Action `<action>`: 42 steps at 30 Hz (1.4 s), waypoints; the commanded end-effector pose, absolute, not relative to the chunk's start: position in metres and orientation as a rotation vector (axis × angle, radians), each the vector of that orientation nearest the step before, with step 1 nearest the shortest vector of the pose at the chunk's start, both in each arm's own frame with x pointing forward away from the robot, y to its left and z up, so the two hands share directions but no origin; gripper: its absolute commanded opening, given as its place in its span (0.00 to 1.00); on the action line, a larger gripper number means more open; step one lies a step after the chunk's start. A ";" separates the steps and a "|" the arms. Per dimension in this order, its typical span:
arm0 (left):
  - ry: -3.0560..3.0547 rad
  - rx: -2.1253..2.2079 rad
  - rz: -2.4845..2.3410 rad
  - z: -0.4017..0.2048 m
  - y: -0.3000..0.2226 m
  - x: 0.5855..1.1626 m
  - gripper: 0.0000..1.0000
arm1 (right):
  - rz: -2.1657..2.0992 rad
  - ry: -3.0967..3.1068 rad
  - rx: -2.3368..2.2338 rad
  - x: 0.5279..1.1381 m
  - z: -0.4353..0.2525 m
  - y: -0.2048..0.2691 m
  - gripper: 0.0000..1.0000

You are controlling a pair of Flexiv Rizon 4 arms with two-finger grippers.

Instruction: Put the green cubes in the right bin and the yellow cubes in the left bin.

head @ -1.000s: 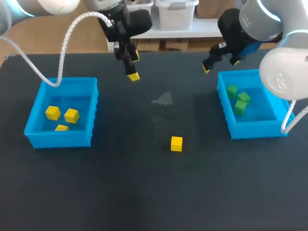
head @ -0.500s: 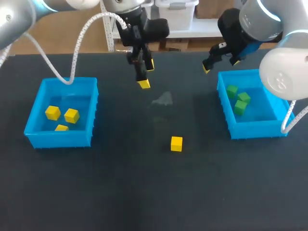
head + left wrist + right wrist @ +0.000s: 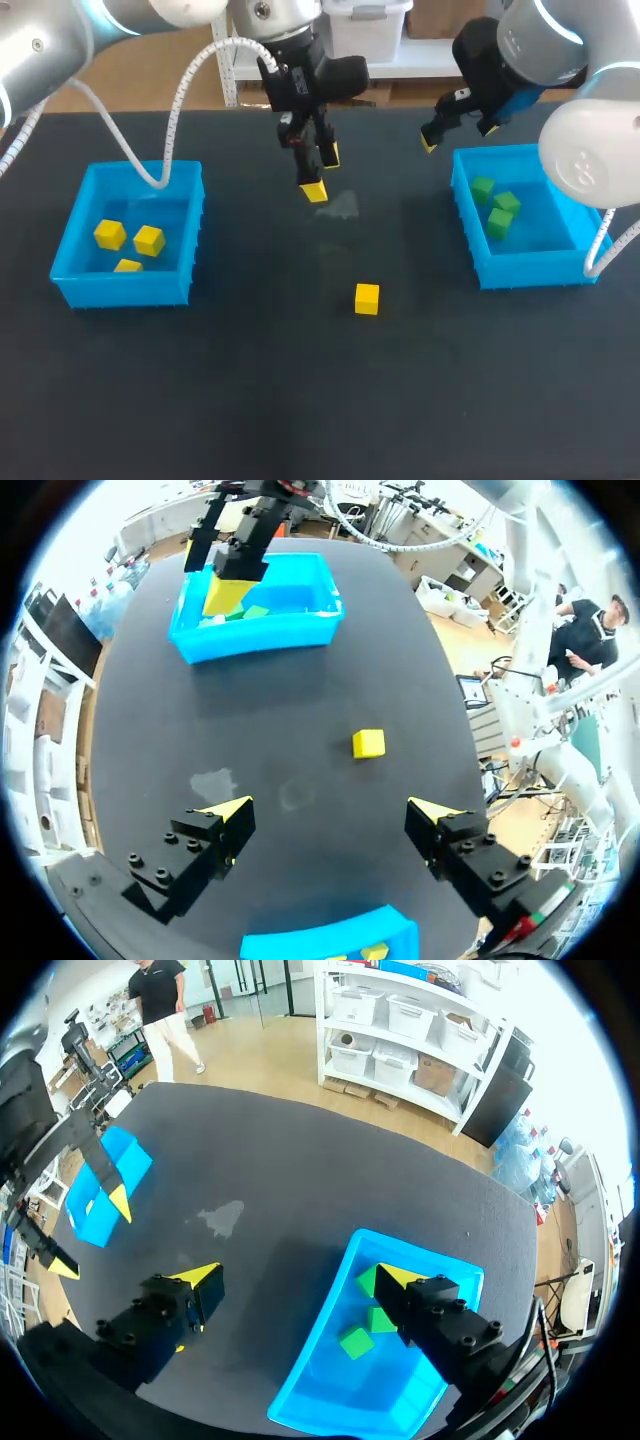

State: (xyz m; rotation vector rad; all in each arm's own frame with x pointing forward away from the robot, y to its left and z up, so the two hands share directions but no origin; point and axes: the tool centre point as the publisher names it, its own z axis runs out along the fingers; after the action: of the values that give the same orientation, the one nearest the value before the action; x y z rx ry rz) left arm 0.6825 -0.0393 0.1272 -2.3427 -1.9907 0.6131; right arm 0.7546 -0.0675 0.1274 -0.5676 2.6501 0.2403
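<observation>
Plainly, left jaws and right jaws both wide apart, empty; yellow cube [image 3: 367, 298] untouched.

The head camera sits high behind the robot and looks down on the whole table [image 3: 250, 400], far enough to hold the left bin [image 3: 70, 285] and the right bin [image 3: 475, 250] together. The left wrist camera hangs well above the table's middle and faces along the left gripper [image 3: 332, 810] toward the right bin (an edge of the left bin shows just under it). The right wrist camera looks down past the right gripper [image 3: 300, 1275], close over the right bin, with the left bin far across the table. All three views share the pale smudge [image 3: 340, 205]. The head and left wrist views also share the loose yellow cube [image 3: 367, 298].
</observation>
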 end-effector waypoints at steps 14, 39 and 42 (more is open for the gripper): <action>-1.663 -2.380 0.508 0.102 -0.041 0.666 1.00 | 0.241 2.650 -0.568 0.754 0.128 -0.068 1.00; -1.817 -2.283 0.465 0.078 -0.051 0.640 1.00 | 0.241 2.650 -0.568 0.754 0.128 -0.068 1.00; -1.847 -2.253 0.495 0.083 -0.049 0.637 1.00 | 0.241 2.650 -0.568 0.754 0.128 -0.068 1.00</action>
State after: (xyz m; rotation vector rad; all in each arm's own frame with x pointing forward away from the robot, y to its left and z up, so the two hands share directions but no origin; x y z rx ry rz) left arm 0.6438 -0.0564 0.0808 -2.2475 -1.8230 0.4860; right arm 0.7546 -0.0675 0.1274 -0.5675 2.6501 0.2404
